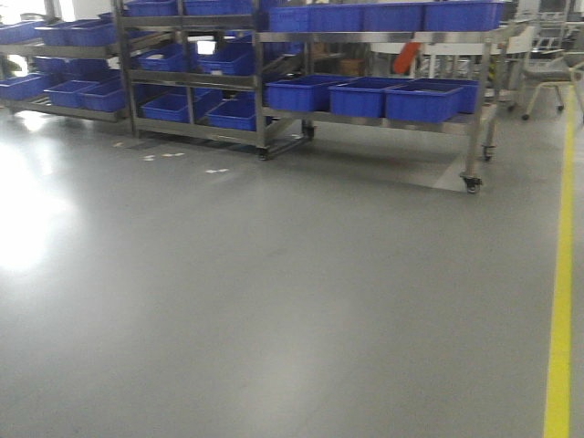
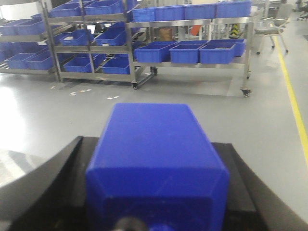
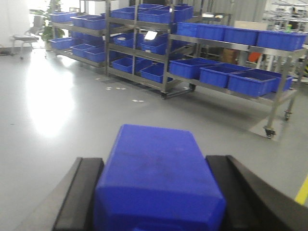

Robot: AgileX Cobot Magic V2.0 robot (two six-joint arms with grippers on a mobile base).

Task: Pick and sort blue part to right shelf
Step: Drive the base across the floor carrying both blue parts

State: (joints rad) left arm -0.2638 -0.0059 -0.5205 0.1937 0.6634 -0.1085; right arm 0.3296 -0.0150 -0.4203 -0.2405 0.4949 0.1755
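L gripper (image 2: 155, 142) is closed on a blue part (image 2: 156, 168), fingers tight at its sides. R gripper (image 3: 156, 161) holds a 2nd part (image 3: 156, 178) the same way. Right shelf (image 1: 474, 137) stands well apart, across bare floor (image 1: 274, 301).

Risks:
- A part could slip w/ base jolts en route.
- A part could go to the left rack (image 1: 259, 100), since its bins look alike.
- The base could clip the castor (image 1: 472, 184) on approach.

Hard to see: each part fills the lower middle of its wrist view, hiding pads & grip depth. Bin (image 1: 422, 100) contents are unreadable. Front view is blurry and shows no arms.
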